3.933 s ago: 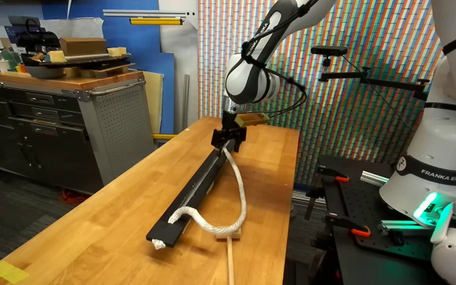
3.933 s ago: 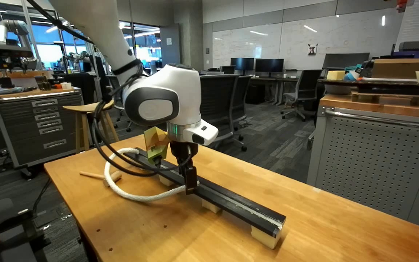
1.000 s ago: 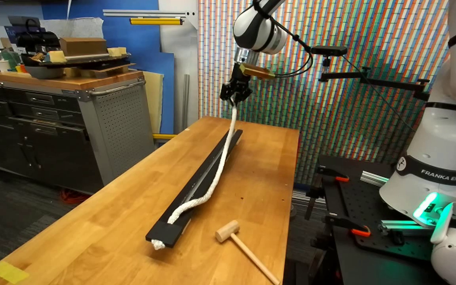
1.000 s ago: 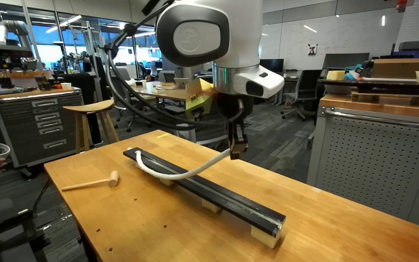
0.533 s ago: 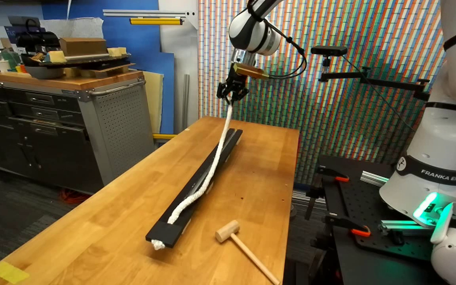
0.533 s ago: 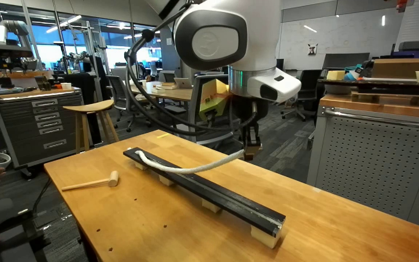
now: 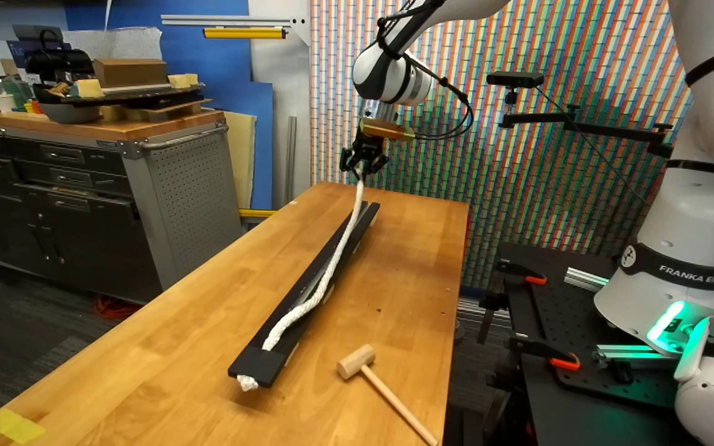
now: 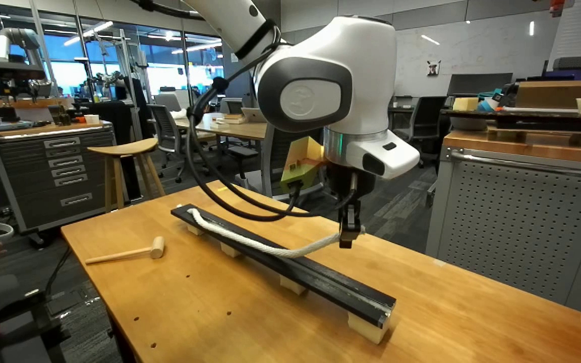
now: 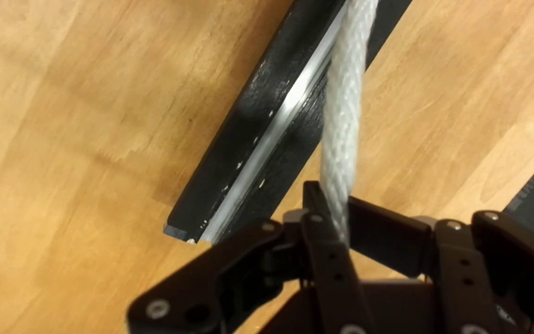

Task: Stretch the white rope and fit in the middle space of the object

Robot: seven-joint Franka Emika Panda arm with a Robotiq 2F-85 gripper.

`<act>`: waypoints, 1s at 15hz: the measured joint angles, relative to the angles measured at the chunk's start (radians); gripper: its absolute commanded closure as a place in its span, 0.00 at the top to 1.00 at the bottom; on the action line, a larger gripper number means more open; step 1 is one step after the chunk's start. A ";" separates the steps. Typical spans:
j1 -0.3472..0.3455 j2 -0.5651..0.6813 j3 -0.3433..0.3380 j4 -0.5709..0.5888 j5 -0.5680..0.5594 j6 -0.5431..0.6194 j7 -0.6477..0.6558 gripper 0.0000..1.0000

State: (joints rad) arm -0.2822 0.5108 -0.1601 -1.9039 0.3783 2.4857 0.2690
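A plain wooden mallet (image 7: pixel 357 362) lies on the table (image 7: pixel 406 291), well apart from the black rail (image 8: pixel 315 277), its barrel-shaped head nearer the rail than its handle. Small pale blocks (image 8: pixel 367 328) hold the rail up off the tabletop. A strip of yellow tape (image 7: pixel 15 426) sticks near a corner of the table, and in both exterior views a grey workbench (image 7: pixel 189 210) with a perforated side stands beyond the edge. A wooden stool (image 8: pixel 123 147) also shows in an exterior view. Black cables (image 8: pixel 220 84) loop down from the white robot arm (image 8: pixel 366 75), near a boxy yellow-green bracket (image 8: pixel 300 166). The white rope (image 9: pixel 345 106) is thick and braided; it emerges from the top of the rail near one end, where a frayed tuft (image 7: pixel 247 383) pokes out below. From there it bends along the rail, sags, and rises to the gripper (image 8: pixel 349 241), whose jaws pinch it above the table. In the wrist view the rope slants across over the straight, silvery groove (image 9: pixel 278 123), whose black borders carry pale chips. Whether the part near the tufted end sits in the groove, I cannot tell.
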 measured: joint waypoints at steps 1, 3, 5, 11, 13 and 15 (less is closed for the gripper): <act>0.000 0.012 -0.003 0.005 0.000 0.009 0.018 0.03; 0.001 0.033 -0.015 0.013 -0.001 0.027 0.053 0.03; 0.001 0.048 -0.030 0.015 -0.001 0.050 0.091 0.03; 0.001 0.080 -0.043 0.016 0.000 0.069 0.178 0.03; 0.001 0.090 -0.042 0.016 0.007 0.070 0.187 0.03; 0.001 0.097 -0.039 0.015 0.021 0.074 0.189 0.03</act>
State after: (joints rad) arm -0.2814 0.6076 -0.1995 -1.8889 0.3993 2.5592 0.4584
